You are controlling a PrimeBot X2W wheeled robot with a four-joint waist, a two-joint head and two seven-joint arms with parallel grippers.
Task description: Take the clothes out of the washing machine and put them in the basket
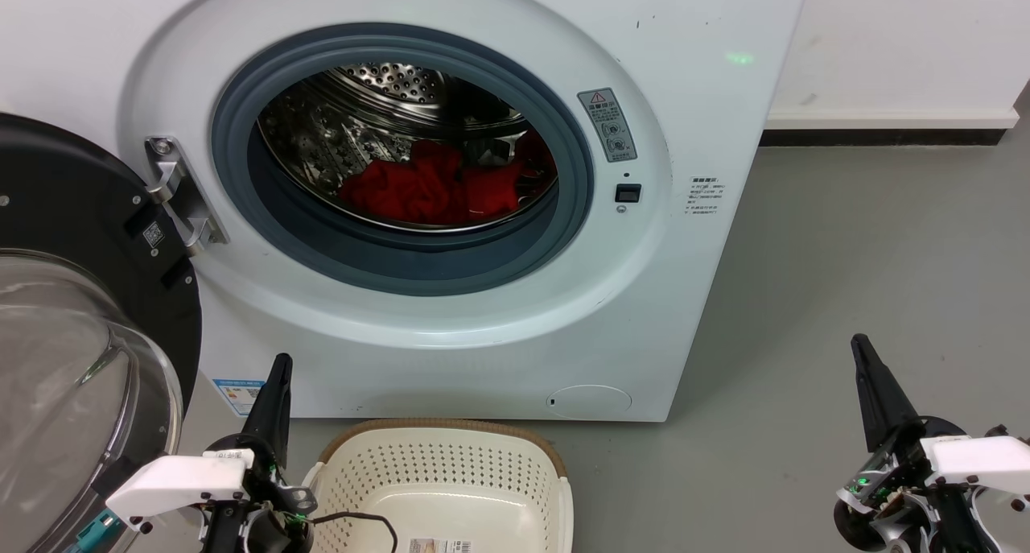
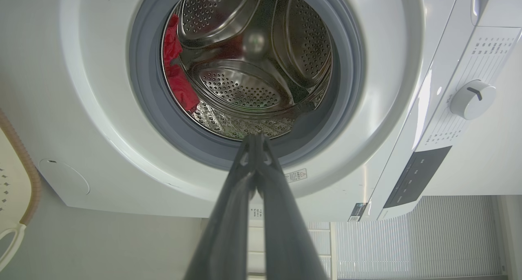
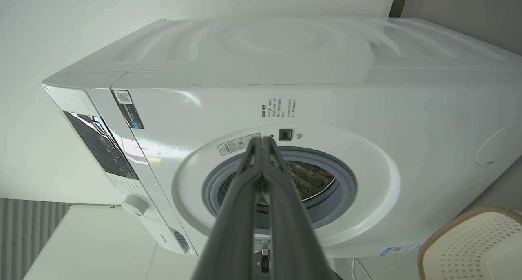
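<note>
The white washing machine point(image 1: 708, 94) stands with its black-framed glass door point(image 1: 72, 352) swung open to the left. Red clothes point(image 1: 430, 189) lie heaped in the bottom of its steel drum, and show again in the left wrist view as clothes point(image 2: 175, 74) at the drum's left edge. The cream basket point(image 1: 451, 472) sits on the floor right below the porthole and holds only a paper label. My left gripper point(image 1: 281, 363) is shut beside the basket's left rim. Far right, over bare floor, my right gripper point(image 1: 859, 343) is shut too. Both hold nothing.
Grey floor point(image 1: 869, 279) stretches right of the machine to a white wall with a dark skirting point(image 1: 885, 137). The open door crowds the left side. A thin black cable point(image 1: 362, 521) hangs over the basket's front. The basket point(image 3: 473, 243) shows at the lower right of the right wrist view.
</note>
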